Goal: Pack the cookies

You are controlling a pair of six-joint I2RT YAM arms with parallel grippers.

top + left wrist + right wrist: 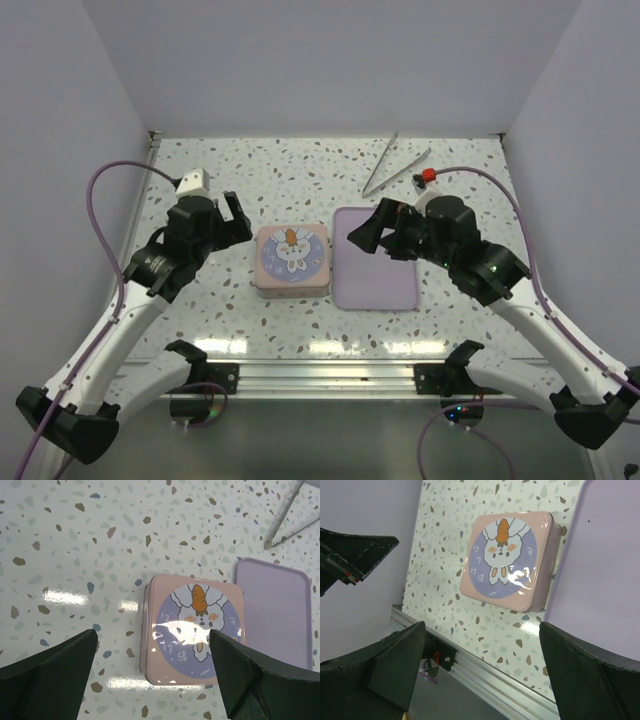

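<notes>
Showing in no view, the cookies cannot be located; whether they are inside the shut pink tin (291, 260) I cannot tell. The tin, with a rabbit and a carrot on its lid, lies flat in the middle of the bench (300, 170). A lavender tray (375, 282) lies just beside it on the right. Metal tongs (392, 165) lie further back. The left claw (240, 222) hovers left of the tin, spread wide and holding nothing. The right claw (378, 238) hangs above the tray, also wide and holding nothing.

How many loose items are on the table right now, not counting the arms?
3: the pink tin, lid shut, at centre; the lavender tray just right of it; the metal tongs at the back right. Tin contents are hidden.
</notes>
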